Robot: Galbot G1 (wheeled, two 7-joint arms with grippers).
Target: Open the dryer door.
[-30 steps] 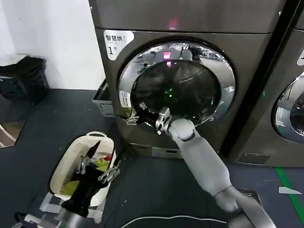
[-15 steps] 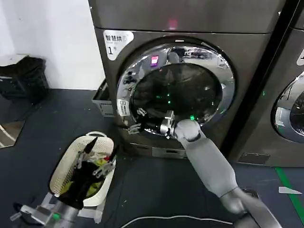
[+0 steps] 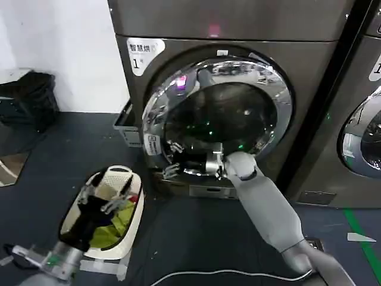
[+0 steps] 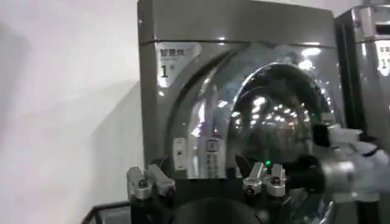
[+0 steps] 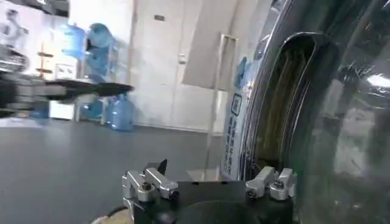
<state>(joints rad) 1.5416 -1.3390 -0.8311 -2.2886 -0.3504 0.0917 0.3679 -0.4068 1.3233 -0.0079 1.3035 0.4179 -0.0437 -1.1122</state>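
The dryer door (image 3: 217, 116), a round chrome-rimmed porthole with dark glass, belongs to the machine with the white "1" sticker (image 3: 144, 52). Its left edge stands a little out from the dryer's front. My right gripper (image 3: 172, 159) is open at the door's lower left rim, its arm reaching in from the lower right. In the right wrist view the right gripper (image 5: 210, 182) sits beside the chrome rim (image 5: 268, 115), one finger (image 5: 275, 181) at the door's edge. My left gripper (image 3: 104, 199) hangs open over the basket; the left wrist view shows the left gripper (image 4: 207, 181) facing the door (image 4: 274, 122).
A white laundry basket (image 3: 132, 176) with clothes sits on the dark floor at the front left. The neighbouring machine's round door (image 3: 363, 143) is at the right. A grey tray (image 3: 127, 124) lies left of the dryer. A white cable (image 3: 220, 274) crosses the floor near me.
The door's left edge has swung farther out from the dryer. My right gripper has come down and toward me with it. My left arm has shifted left over the basket.
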